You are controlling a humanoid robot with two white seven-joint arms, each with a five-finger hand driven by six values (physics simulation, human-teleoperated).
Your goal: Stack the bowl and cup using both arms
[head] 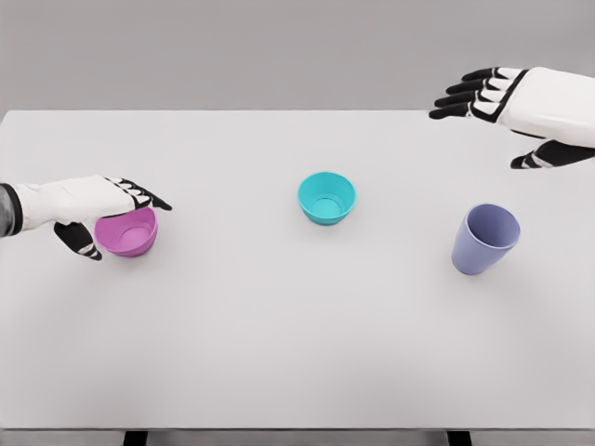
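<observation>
A view from the robot's head looks down on a wide white table set against a plain grey background. Three small vessels stand upright on it, well apart from one another. At the left is a purple bowl, near the middle and slightly farther back is a teal bowl, and at the right, a little nearer the viewer, is a lavender cup, taller than the bowls and wider at the mouth than at the base. The left hand, white with black finger segments, comes in from the left edge and sits over the purple bowl. Its fingers stretch out across the far side of the bowl's rim, and the thumb reaches down along the bowl's near left side, so the bowl lies between thumb and fingers. Whether the hand is actually pressing on the bowl or only bracketing it loosely cannot be told from this angle. The right hand enters from the upper right corner and hovers near the far right edge of the table, well behind and above the lavender cup and touching nothing. Its fingers are extended and slightly spread, pointing left, with the thumb held apart below them, and it holds nothing.
</observation>
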